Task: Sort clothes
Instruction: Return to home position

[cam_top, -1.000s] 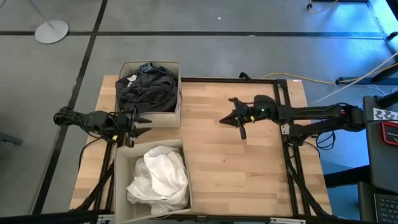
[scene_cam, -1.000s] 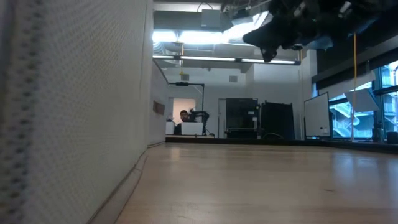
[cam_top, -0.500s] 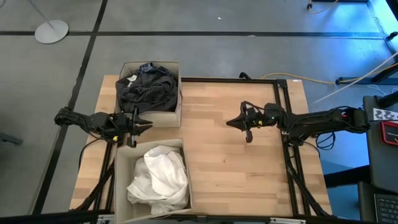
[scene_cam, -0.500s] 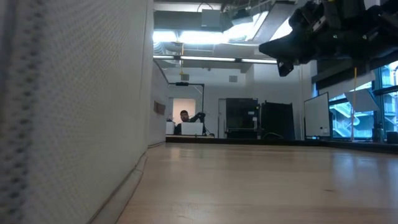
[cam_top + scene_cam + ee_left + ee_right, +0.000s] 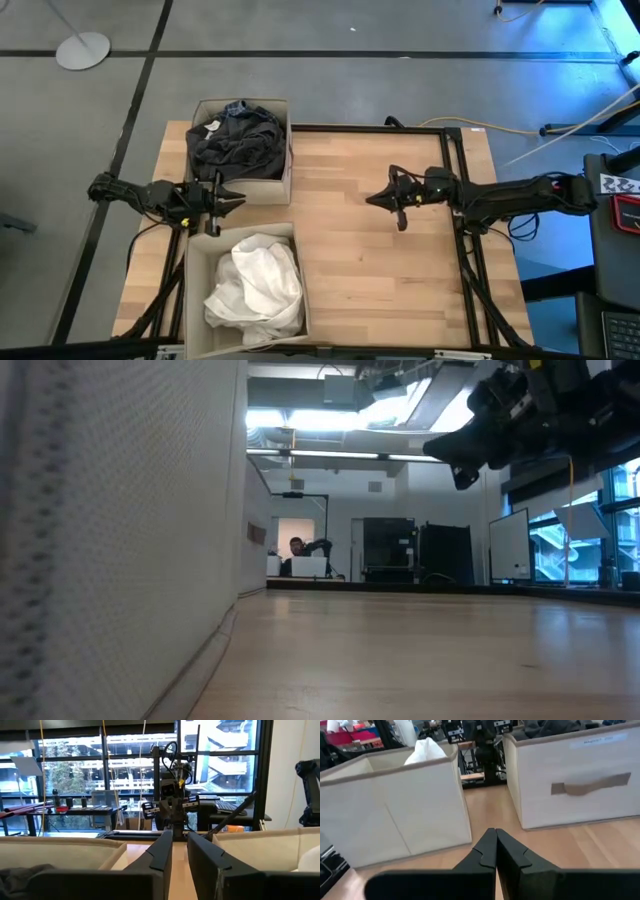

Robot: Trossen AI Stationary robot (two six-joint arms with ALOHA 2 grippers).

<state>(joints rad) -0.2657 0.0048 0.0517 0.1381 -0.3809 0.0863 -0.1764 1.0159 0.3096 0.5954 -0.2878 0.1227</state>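
Dark grey and dark blue clothes (image 5: 237, 142) lie heaped in the far beige fabric box (image 5: 284, 178). White clothes (image 5: 256, 285) fill the near beige box (image 5: 190, 262). My left gripper (image 5: 232, 202) is nearly shut and empty. It hangs level over the gap between the two boxes at the table's left. My right gripper (image 5: 371, 199) is shut and empty. It is above the middle of the table and points toward the boxes; the low view shows it well above the tabletop (image 5: 462, 460). No plaid shirt shows.
The bare wooden tabletop (image 5: 380, 270) spreads to the right of the boxes. A dark frame rail (image 5: 455, 180) runs along the table's far and right sides. In the low view the near box's wall (image 5: 120, 540) fills the left. A person sits far off in the room (image 5: 296, 547).
My right gripper has drawn back toward the table's right edge and come down a little, staying shut. My left gripper has nearly closed in place, and the clothes have kept still.
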